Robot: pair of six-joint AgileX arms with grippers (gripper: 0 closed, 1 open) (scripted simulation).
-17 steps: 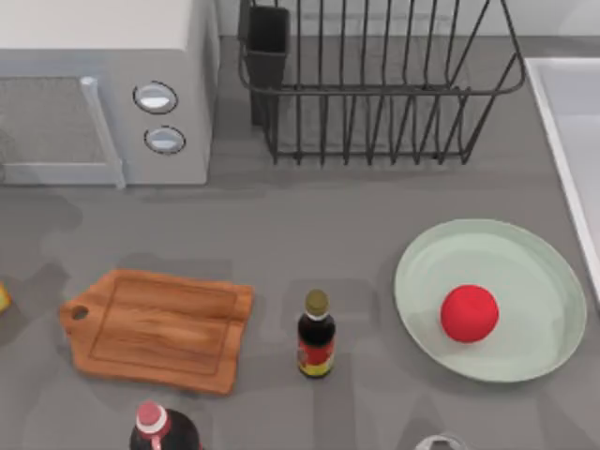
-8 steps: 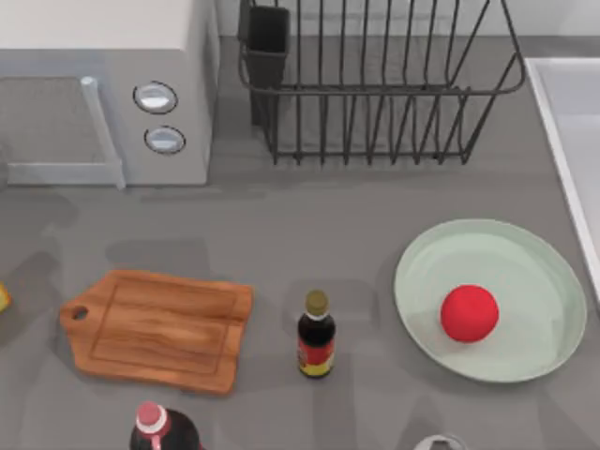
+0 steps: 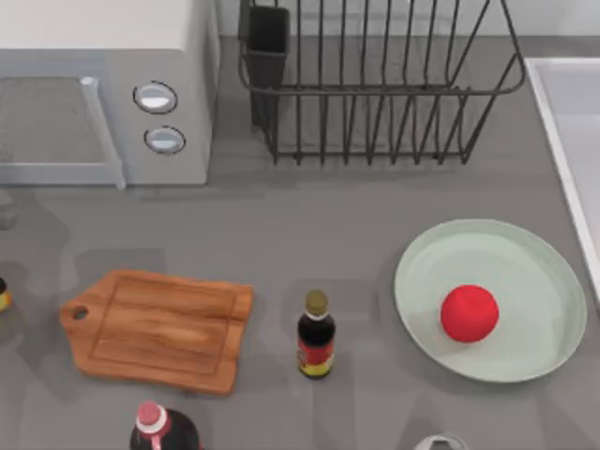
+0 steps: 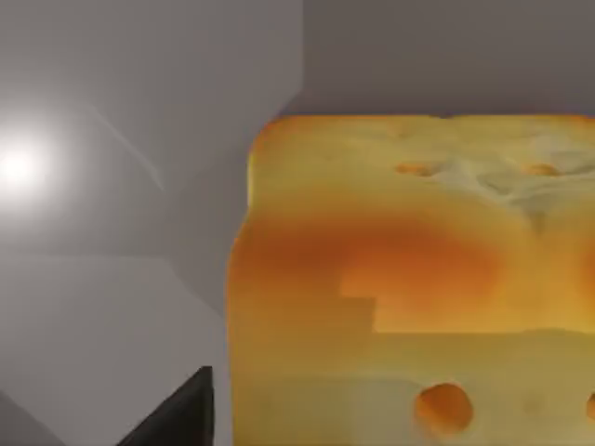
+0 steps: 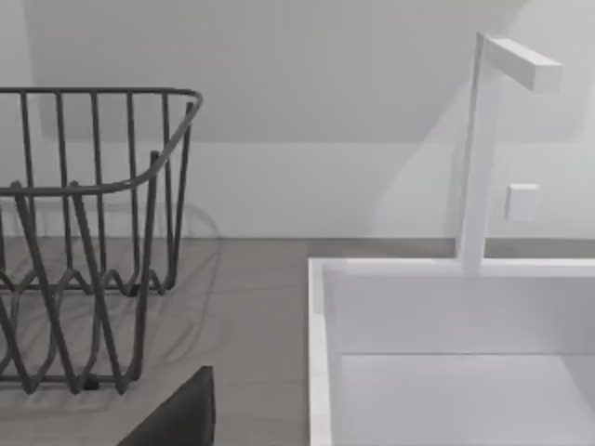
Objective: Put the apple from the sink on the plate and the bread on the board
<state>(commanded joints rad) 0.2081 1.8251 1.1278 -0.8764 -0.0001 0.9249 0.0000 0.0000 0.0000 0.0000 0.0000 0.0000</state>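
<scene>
Though its label (image 3: 316,356) seems unreadable, apple (image 3: 469,313) sits on plate (image 3: 525,258).

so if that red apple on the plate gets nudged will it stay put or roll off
The apple looks like a smooth round ball, so it would probably roll at a light push. The plate has just a shallow rim, which may slow it but likely not stop a firm shove. It sits near the centre, slightly to the left.

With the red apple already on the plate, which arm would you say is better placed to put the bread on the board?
Left, probably: its wrist view shows the golden toasted bread right at hand, and the brown wooden board lies on the table's left.
</scene>
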